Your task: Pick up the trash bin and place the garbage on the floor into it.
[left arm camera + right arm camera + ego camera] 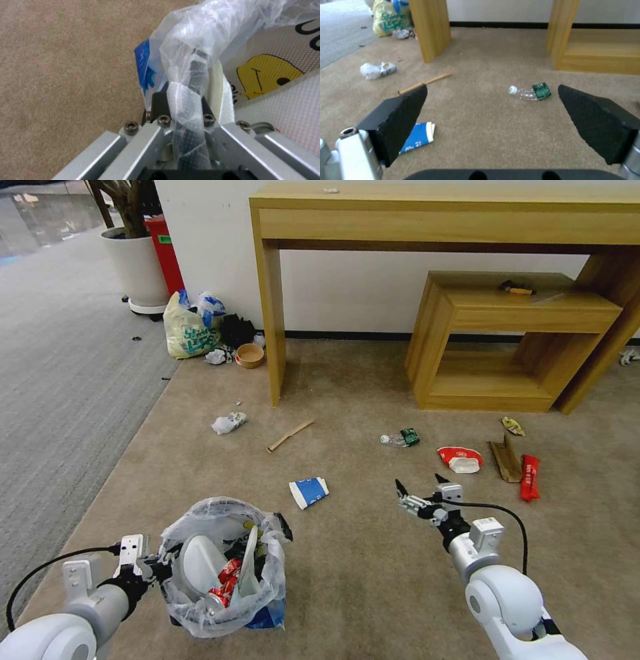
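Trash bin (223, 570) hangs clenched by its rim in the left end effector (181, 117) — the released right end effector (421, 491) (above carpet) might nudge the paper cup (309, 491) away.

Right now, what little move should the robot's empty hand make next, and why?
Probably ease the right gripper down and toward the robot's left, onto the blue-white paper cup. Its jaws stand open and empty above the floor, and the cup looks like the nearest litter. The left gripper holds the trash bin by its rim right beside the cup.
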Robot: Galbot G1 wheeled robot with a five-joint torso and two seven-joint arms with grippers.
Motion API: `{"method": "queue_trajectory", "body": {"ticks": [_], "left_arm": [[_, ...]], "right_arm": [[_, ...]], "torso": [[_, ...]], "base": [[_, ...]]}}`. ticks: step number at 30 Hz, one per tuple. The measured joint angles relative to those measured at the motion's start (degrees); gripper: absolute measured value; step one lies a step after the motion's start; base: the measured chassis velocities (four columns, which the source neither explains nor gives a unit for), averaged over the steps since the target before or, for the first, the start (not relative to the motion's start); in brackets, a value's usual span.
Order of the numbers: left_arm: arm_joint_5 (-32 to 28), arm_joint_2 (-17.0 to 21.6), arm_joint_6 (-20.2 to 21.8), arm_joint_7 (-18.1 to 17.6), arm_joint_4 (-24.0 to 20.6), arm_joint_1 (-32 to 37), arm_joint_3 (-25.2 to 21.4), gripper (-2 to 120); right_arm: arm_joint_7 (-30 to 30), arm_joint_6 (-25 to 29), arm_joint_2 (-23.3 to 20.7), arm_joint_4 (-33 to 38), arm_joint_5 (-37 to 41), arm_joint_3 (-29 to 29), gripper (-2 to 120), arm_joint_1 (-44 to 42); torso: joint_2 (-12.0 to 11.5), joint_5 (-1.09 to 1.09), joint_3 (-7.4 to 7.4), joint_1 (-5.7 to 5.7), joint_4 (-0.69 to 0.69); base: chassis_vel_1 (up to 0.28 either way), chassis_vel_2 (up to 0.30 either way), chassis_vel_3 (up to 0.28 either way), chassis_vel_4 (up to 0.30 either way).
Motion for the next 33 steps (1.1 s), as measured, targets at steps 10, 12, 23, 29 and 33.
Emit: {"method": "queue_trajectory", "body": {"ticks": [10, 12, 23, 29, 33], "left_arm": [[0.1, 0.2, 0.0, 0.0, -0.3, 0.4, 0.0, 0], [0.1, 0.2, 0.0, 0.0, -0.4, 0.4, 0.0, 0], [0.2, 0.3, 0.0, 0.0, -0.4, 0.4, 0.1, 0], [0.2, 0.4, 0.0, 0.0, -0.5, 0.4, 0.0, 0], [0.2, 0.3, 0.0, 0.0, -0.5, 0.3, 0.0, 0]], "right_arm": [[1.2, 0.0, 0.7, -0.2, 0.3, -0.7, 100, 1.2], [1.2, -0.1, 0.6, -0.2, 0.2, -0.7, 100, 1.1], [1.4, -0.5, 0.8, -0.2, 0.2, -1.3, 100, 1.1], [1.7, -0.7, 0.8, -0.1, 0.5, -1.6, 100, 1.1], [1.8, -0.8, 0.8, -0.1, 0.5, -1.6, 100, 1.1]], "torso": [[0.0, 0.0, 0.01, 0.0, 0.0], [0.0, 0.0, 0.01, 0.0, 0.0], [0.0, 0.0, 0.01, 0.0, 0.0], [0.0, 0.0, 0.01, 0.0, 0.0], [0.0, 0.0, 0.0, 0.0, 0.0]], "base": [[0.0, 0.0, 0.0, 0.0], [0.0, 0.0, 0.0, 0.0], [0.025, 0.031, -0.025, -0.025], [0.087, 0.09, -0.084, -0.082], [0.089, 0.091, -0.113, -0.092]]}}
